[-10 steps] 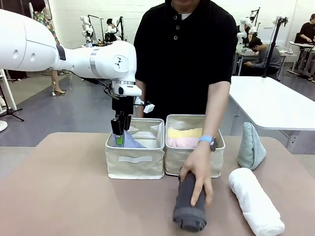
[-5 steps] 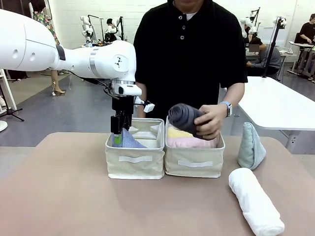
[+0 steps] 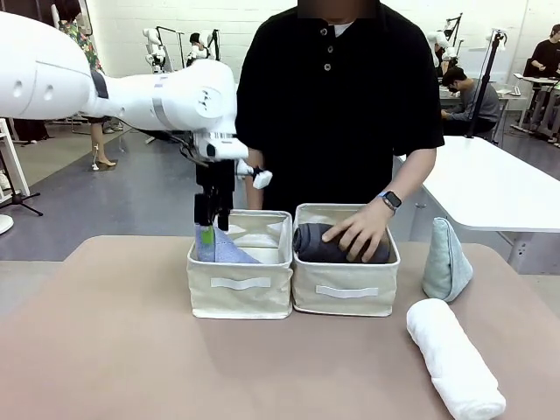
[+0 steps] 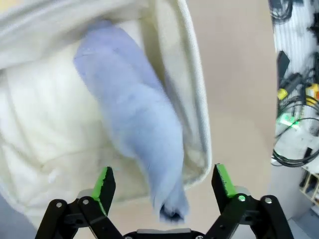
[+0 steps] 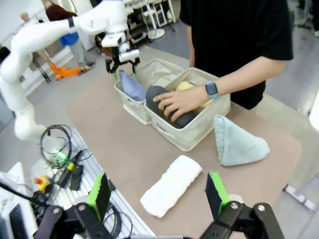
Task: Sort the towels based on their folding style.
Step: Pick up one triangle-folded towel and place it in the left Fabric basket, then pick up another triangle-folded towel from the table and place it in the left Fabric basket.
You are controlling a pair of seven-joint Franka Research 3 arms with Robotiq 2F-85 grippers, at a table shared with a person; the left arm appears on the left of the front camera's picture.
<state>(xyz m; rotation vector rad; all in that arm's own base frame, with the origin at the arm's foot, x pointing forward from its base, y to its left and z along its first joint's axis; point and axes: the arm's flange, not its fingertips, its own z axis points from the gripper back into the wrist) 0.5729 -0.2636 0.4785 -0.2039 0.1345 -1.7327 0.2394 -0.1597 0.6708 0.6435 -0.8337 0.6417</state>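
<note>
Two cream bins stand side by side on the table: over the left bin hangs the left gripper, its two fingers spread wide and pinching nothing, with one blue cone-folded towel lying in the bin below them. In the right bin a person's hand rests on one dark grey rolled towel, one yellow roll beside it. Farther right, one teal cone towel stands on the table, one white roll lies nearer the robot, and the right gripper hovers with fingers spread, empty.
</note>
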